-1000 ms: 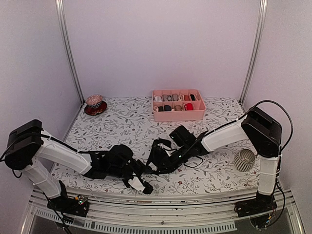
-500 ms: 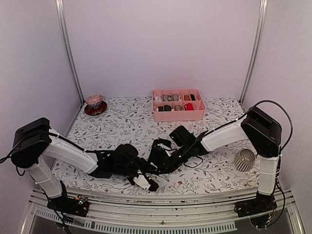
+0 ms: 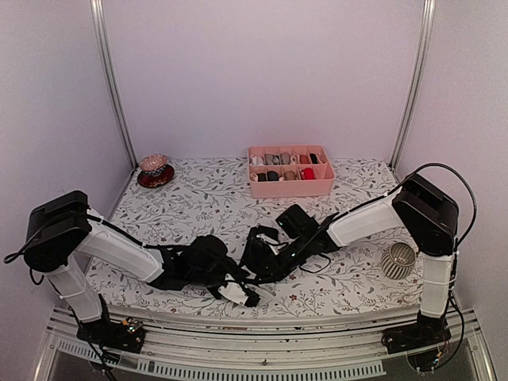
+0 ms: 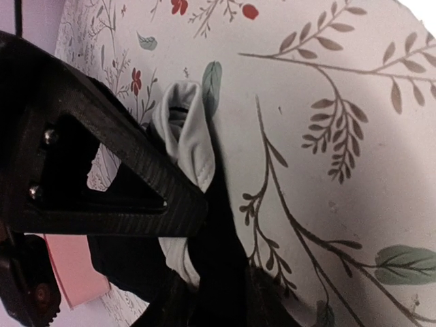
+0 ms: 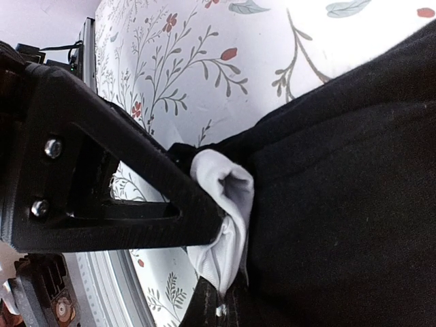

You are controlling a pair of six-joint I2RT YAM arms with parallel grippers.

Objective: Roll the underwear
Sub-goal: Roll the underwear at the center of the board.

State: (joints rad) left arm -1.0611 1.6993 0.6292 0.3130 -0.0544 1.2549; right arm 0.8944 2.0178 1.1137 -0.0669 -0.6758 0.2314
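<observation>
Low at the near edge of the floral surface (image 3: 198,208), left hand (image 3: 238,292): straddles the pale waistband (image 4: 182,136) of the black underwear (image 4: 219,252), fingers either side; cannot tell whether clamped or loose. Centre: lies bunched on the surface between both hands, touching each, well in front of the pink divided tray (image 3: 290,186). Right hand (image 3: 255,271): pinched shut on black fabric and a pale fold of the same underwear.
</observation>
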